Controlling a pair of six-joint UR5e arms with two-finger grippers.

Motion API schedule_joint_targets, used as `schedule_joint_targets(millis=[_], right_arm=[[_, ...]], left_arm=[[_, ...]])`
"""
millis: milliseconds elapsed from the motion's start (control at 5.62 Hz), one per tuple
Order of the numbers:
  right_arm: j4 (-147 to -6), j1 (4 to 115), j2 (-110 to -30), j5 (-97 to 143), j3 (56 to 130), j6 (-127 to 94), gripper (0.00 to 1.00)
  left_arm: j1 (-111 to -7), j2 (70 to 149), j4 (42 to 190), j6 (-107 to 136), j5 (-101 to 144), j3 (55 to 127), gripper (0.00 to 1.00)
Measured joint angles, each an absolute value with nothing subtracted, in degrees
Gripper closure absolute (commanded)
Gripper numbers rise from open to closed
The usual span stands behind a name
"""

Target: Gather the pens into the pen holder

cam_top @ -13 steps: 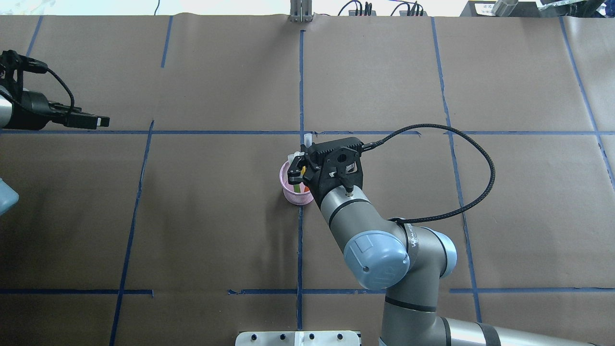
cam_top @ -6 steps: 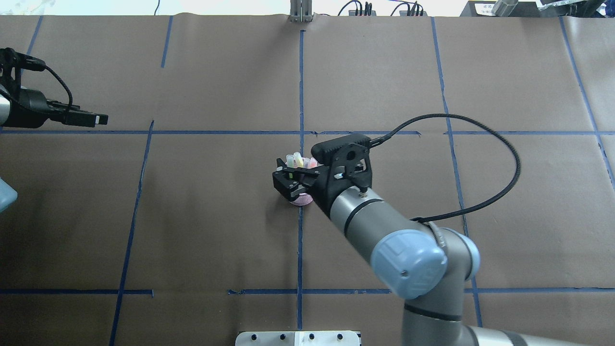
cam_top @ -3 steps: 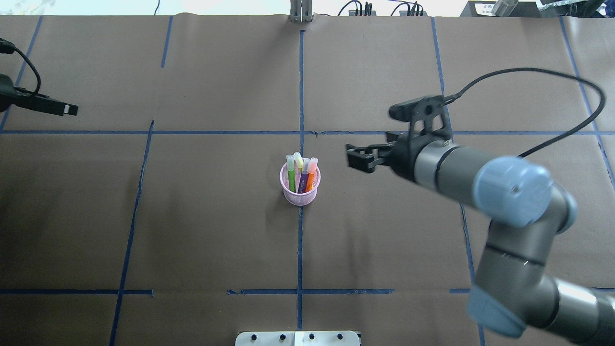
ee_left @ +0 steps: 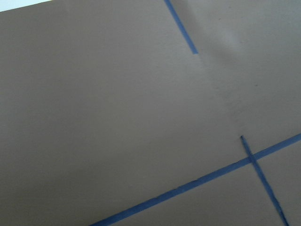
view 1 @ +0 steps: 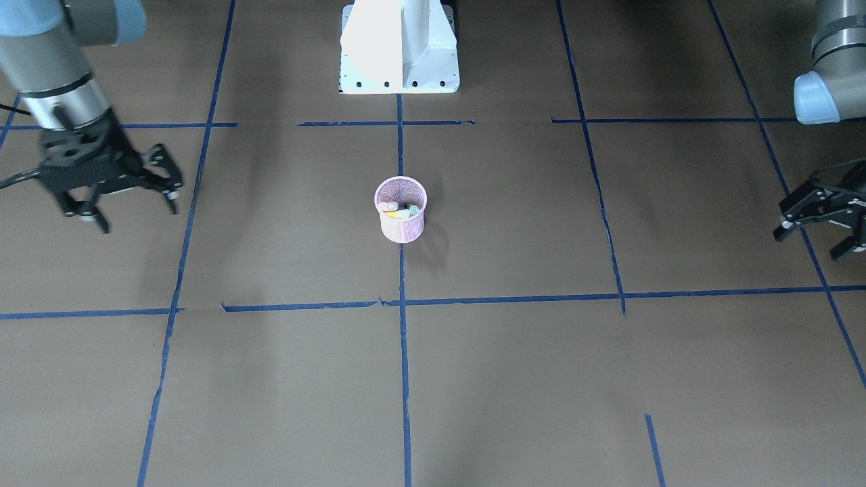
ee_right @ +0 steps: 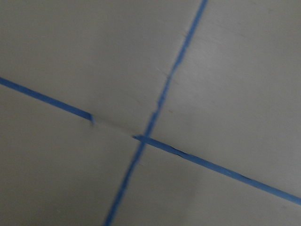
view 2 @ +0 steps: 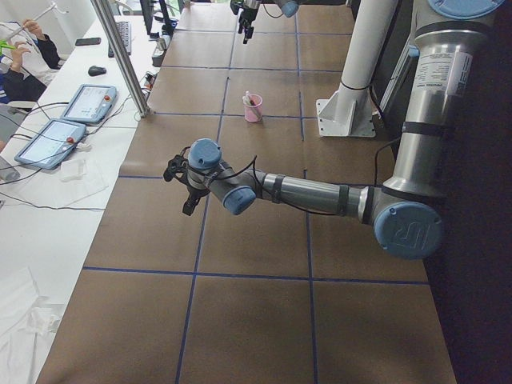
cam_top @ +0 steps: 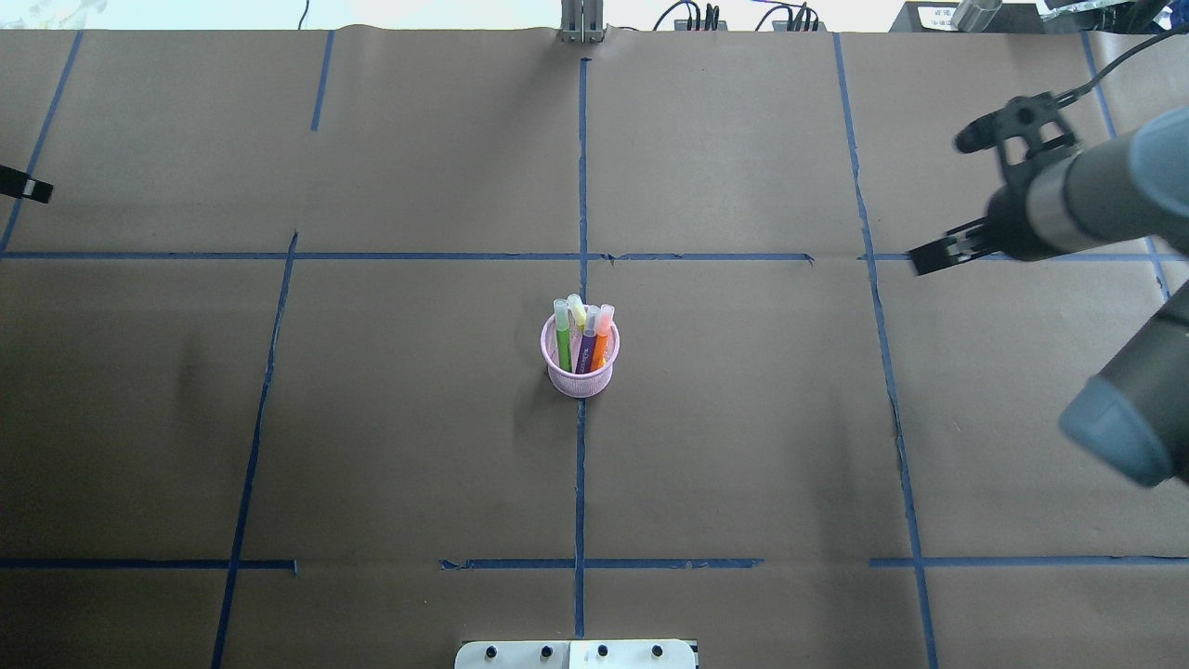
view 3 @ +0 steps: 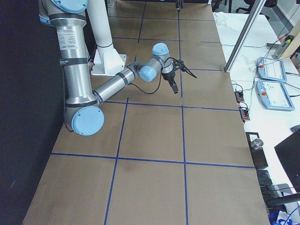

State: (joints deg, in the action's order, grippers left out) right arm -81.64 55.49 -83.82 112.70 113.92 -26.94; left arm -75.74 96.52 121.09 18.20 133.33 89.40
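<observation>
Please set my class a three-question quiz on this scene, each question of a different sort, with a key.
1. True or false: the orange pen lies flat beside the cup.
2. The right gripper is: A) shut on a pen; B) open and empty, away from the cup; C) inside the cup.
3. Fill in: the cup's colour is ____.

Key: 1 false, it stands in the cup; 2 B; 3 pink.

The pen holder (cam_top: pixel 578 382) stands upright at the middle of the table (cam_top: pixel 390 437), on the centre tape line (cam_top: pixel 579 483). The pens (cam_top: pixel 583 336) stand inside it. The left gripper (view 1: pixel 808 245) and right gripper (view 1: pixel 128 206) hang well apart from it, on opposite sides.
</observation>
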Motion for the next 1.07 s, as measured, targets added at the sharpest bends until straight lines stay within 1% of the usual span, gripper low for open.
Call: schedule_joint_targets(millis=[178,356,534,712,1068], right_arm=[[-85.69,63.95,-86.07,120.69,111.09,-17.11,0.0],[-86.15,71.06,-88.43,127.15,107.17,-9.52,0.0],[-85.49,74.95,-90.44,129.82,103.67,-5.54,0.0],[-85.08,76.45,-91.26,130.41,101.07,-6.22,0.0],[-84.9,78.08,-91.57,131.0,98.89,-12.75,0.0]], left_arm=[[-78.98,96.62,112.09,12.6,133.61,89.1,0.0],[-82.84,96.75,104.97,8.37,134.95,87.09,0.0],[-86.37,96.73,102.14,6.69,137.05,83.72,0.0],[-88.54,96.62,101.18,6.14,138.17,81.14,0.0],[-89.93,95.93,100.64,5.88,138.35,79.82,0.0]])
